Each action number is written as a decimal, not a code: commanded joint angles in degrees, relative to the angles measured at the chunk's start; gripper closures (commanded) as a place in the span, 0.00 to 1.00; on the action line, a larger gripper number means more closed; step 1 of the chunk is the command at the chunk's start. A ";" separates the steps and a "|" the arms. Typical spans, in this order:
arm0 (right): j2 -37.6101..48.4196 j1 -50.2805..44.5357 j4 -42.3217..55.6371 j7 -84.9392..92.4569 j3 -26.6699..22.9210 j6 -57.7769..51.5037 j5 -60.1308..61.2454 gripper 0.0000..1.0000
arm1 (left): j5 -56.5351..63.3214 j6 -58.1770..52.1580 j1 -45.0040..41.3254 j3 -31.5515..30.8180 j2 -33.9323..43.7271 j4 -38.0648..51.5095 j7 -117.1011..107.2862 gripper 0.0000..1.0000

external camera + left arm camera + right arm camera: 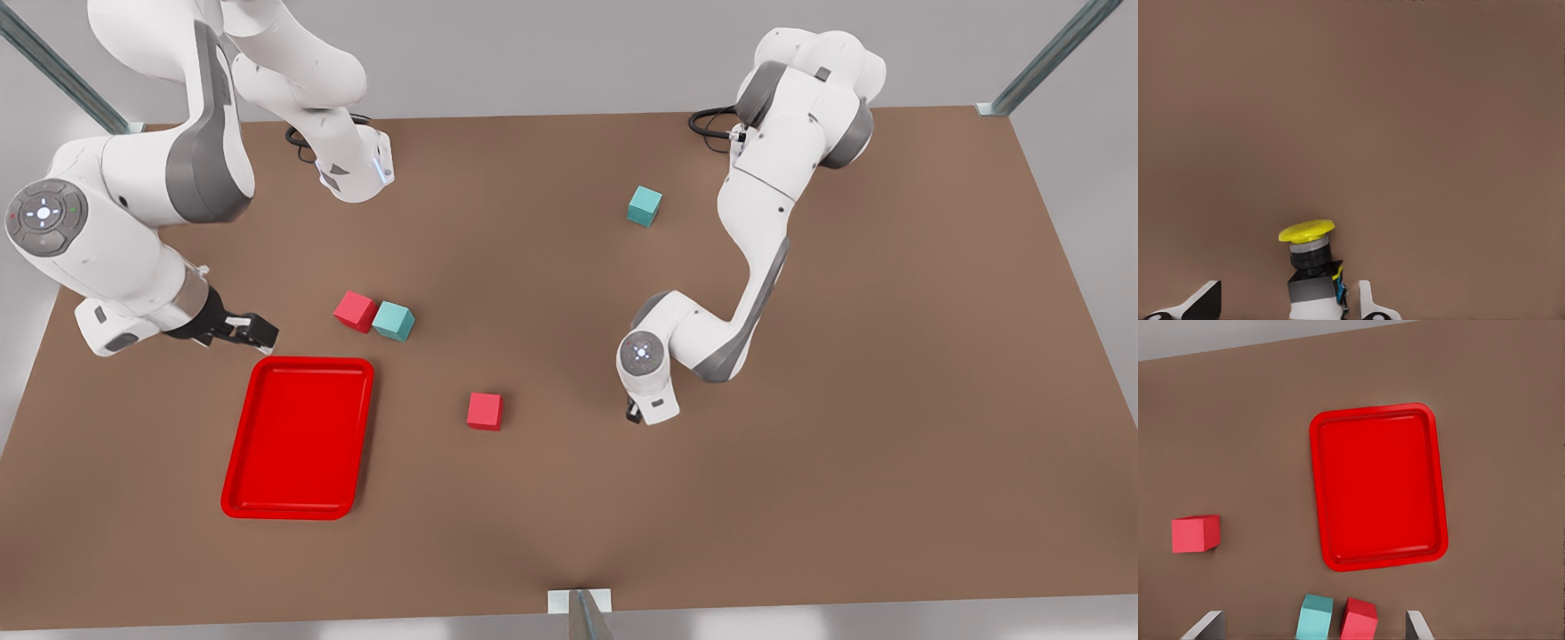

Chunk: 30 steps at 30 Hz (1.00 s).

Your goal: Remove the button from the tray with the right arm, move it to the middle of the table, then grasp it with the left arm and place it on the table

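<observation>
The left gripper (1281, 303) hangs low over bare table (1405, 120), fingers spread, with the button (1310, 267) lying on its side between them, yellow cap away from the wrist, one finger (1361, 300) just beside its body; contact is unclear. The right gripper (240, 331) hovers open behind the empty tray (298, 511), near the paired red cube (356, 311) and teal cube (393, 321).

The yellow-capped button (1313, 267) lies on its side on the brown table (800, 498); the red tray (267, 436) lies flat near the front edge.
</observation>
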<state>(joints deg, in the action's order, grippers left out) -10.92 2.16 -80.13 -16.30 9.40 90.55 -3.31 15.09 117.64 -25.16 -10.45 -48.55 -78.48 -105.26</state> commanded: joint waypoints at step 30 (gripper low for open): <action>-0.51 -1.46 0.06 0.92 0.18 1.21 -1.35 0.00 | -1.20 8.39 1.34 -0.01 -3.57 0.26 -17.70 0.54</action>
<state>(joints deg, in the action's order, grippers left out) -11.49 0.74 -80.10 -15.92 9.56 91.60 -4.69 13.81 125.99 -23.82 -10.44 -52.17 -78.20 -119.69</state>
